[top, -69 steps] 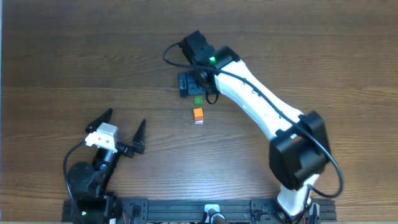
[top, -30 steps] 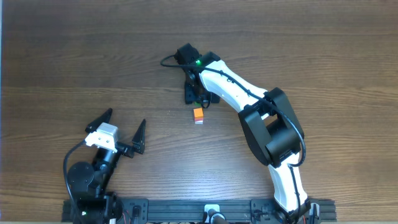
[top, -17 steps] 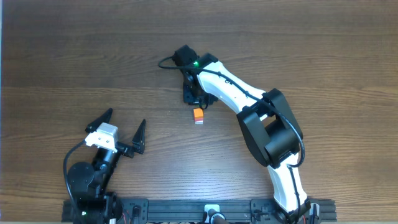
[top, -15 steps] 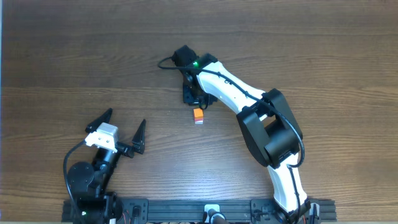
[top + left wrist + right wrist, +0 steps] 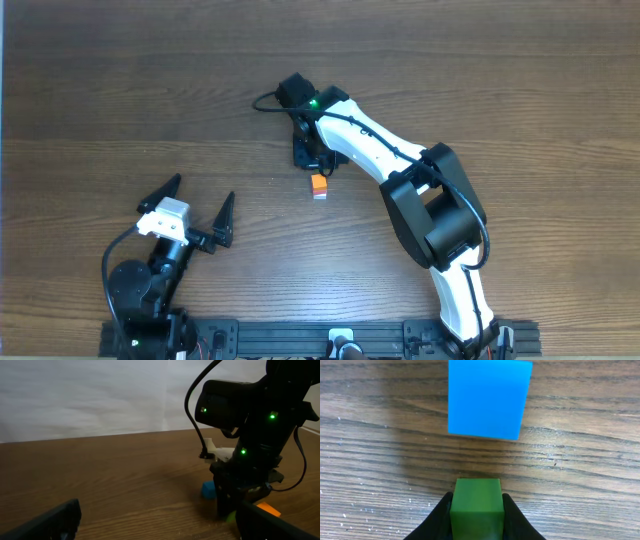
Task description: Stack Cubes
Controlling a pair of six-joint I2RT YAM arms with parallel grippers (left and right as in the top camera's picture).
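Dark wood-grain table [image 5: 520,90] fills the room's work area, with a pale wall behind its far edge. An orange cube [image 5: 319,184] tops a small stack on it near the middle, and I place everything else from that.

The right arm reaches across to just beyond the orange cube, on the side away from the arm bases. The right gripper [image 5: 477,512] points down there, and its two fingers are clamped on a green cube [image 5: 475,497], one on each side. The green cube hangs low by the orange cube without touching it. I cannot tell whether it rests on the wood.

A blue cube [image 5: 488,397] lies flat on the table just past the green one, on the side farther from the orange cube. A strip of bare wood runs between the two.

The left gripper [image 5: 202,190] hangs well apart from the orange cube, back over its own base. Its fingers are spread wide and hold nothing.
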